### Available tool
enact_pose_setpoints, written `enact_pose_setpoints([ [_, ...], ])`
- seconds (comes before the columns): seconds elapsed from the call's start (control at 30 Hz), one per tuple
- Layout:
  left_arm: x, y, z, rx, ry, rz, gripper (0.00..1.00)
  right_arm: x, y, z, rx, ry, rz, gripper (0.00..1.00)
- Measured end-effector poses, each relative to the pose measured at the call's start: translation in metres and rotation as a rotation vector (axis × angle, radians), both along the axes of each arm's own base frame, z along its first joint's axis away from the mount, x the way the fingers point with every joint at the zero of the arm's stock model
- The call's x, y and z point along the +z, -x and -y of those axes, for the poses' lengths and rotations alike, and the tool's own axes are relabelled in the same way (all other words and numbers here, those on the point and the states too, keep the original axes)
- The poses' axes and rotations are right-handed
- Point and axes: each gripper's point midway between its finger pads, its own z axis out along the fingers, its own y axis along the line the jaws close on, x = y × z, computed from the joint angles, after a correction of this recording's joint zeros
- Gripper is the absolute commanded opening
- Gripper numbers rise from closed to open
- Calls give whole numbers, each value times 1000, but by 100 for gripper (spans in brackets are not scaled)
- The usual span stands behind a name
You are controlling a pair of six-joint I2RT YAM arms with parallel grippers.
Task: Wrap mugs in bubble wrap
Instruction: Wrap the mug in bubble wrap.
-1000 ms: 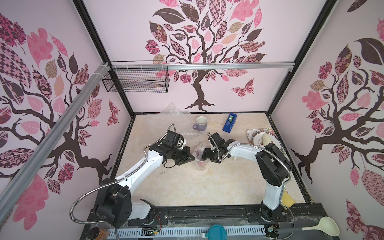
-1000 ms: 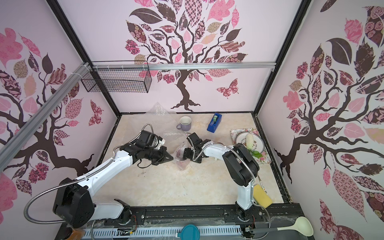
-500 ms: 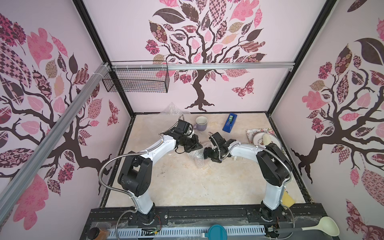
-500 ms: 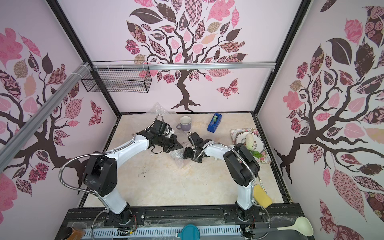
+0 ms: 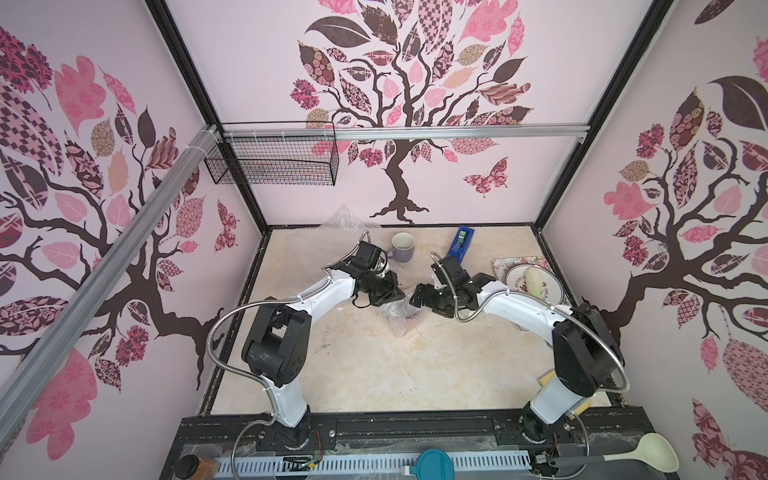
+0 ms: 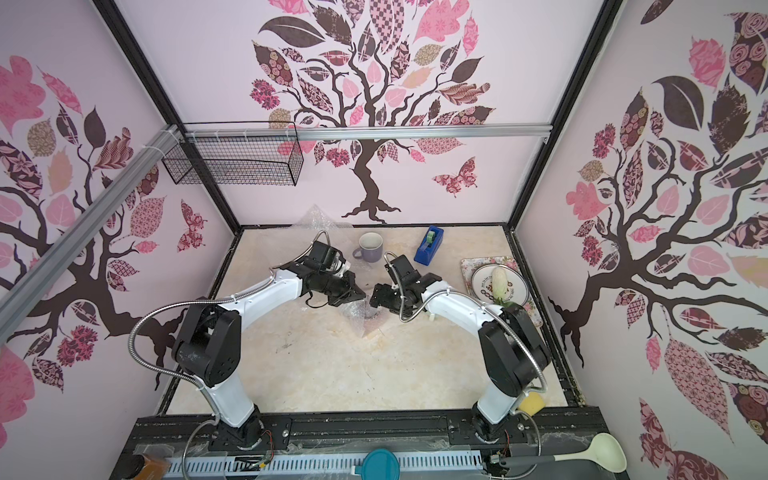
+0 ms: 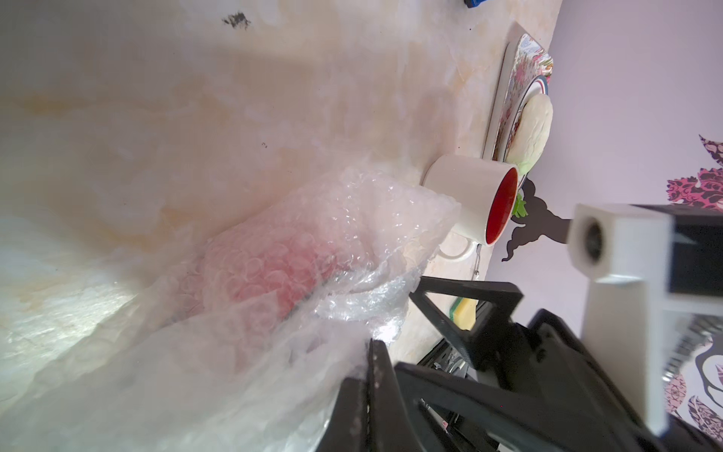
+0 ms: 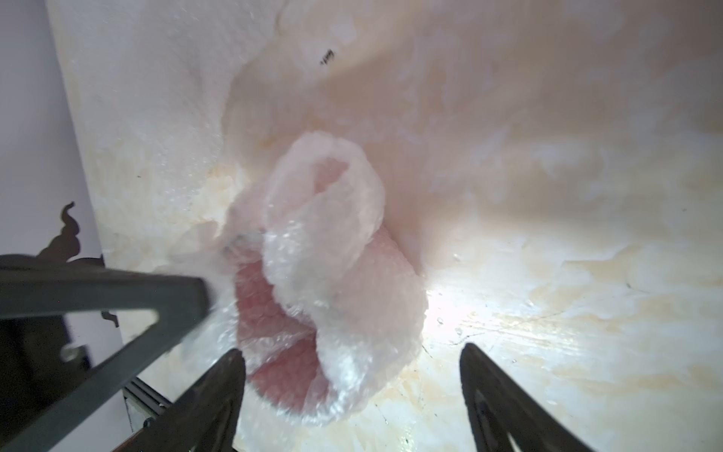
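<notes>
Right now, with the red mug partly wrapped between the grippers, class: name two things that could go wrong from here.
1. The wrap lies loose round the red mug, with a flap standing free. The right gripper is open and only the shut left gripper is at its edge, so it may unroll.
2. The white mug stands close beside the bundle; a sweep of either arm could knock it over.

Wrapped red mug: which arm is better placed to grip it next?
Likely right: the right gripper is open, jaws either side of the bubble wrap around the red mug; the left gripper is shut at the wrap's edge.
</notes>
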Motion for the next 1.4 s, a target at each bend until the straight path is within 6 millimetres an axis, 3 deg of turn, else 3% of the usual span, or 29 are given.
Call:
enact_pose_setpoints([
  [0.2,1,-6,7,-19,19,2,0,36,3,-12,96,-124,122,71],
  [0.37,-4,-6,10,-33,25,-14,0,26,18,-25,180,-223,126,57],
  [0.57,-1,-5,12,-47,36,-14,0,10,29,-30,211,-299,118,56],
  [0.8,2,-5,13,-54,46,-10,0,26,18,-43,225,-373,190,51],
  [1.03,1,-5,14,-55,50,-16,0,3,14,-46,215,-357,141,48],
  [1.4,7,-3,21,-61,72,-23,0,-6,4,-52,197,-370,139,48],
])
